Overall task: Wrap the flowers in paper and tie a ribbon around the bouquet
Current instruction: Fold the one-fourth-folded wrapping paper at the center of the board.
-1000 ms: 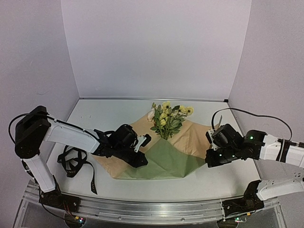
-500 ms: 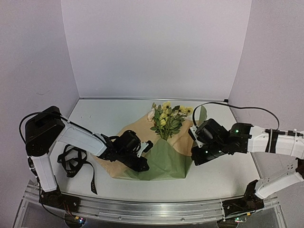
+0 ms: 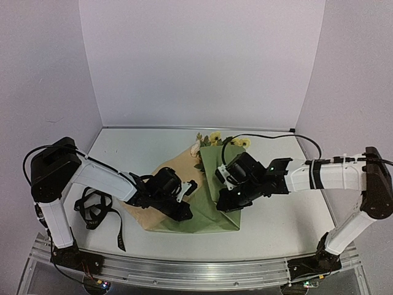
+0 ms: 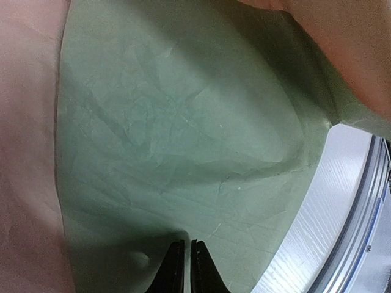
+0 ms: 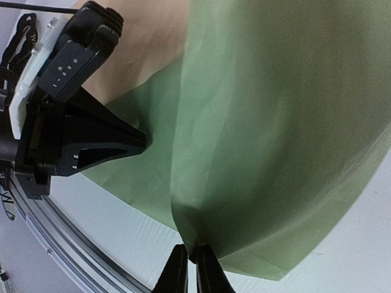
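R arm point(image 3: 325, 175) swung inward, paper point(image 3: 212, 215) over flowers point(image 3: 214, 136); L arm point(image 3: 101, 175) low.

Soft, even light fills the top view, leaving only faint shadows on the tabletop point(image 3: 276, 227). In both wrist views the paper point(image 4: 183, 140) shows crisp creases, dim shade in its folds, and soft, blurred tan edges.

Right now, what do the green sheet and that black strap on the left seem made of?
The paper: thin matte wrapping paper, olive one face, tan the other; fine creases and soft folds show it. The ribbon: probably fabric, dull black; it lies in limp loops, but the weave is too small to see.
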`<move>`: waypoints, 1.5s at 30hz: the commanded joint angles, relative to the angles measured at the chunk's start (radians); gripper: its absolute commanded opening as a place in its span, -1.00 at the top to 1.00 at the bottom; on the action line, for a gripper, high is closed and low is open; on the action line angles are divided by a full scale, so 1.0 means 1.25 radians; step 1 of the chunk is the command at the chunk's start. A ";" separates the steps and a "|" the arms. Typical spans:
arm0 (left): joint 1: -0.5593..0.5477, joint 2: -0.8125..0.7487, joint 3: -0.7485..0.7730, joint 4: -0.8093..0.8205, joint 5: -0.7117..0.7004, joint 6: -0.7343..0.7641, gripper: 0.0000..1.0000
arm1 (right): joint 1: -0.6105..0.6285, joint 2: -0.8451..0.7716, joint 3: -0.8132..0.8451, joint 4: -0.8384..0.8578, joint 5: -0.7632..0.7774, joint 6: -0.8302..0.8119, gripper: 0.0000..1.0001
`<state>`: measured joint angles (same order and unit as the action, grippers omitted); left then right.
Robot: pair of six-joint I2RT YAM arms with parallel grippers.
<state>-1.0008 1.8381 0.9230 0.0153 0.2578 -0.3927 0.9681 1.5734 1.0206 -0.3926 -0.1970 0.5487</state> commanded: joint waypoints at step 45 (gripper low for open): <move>0.040 0.081 0.228 0.081 0.238 -0.229 0.07 | -0.171 -0.019 -0.140 0.172 -0.208 0.139 0.49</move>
<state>-0.9546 1.9015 1.1430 0.1548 0.5230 -0.6851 0.7517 1.5707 0.8398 -0.1787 -0.4721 0.7265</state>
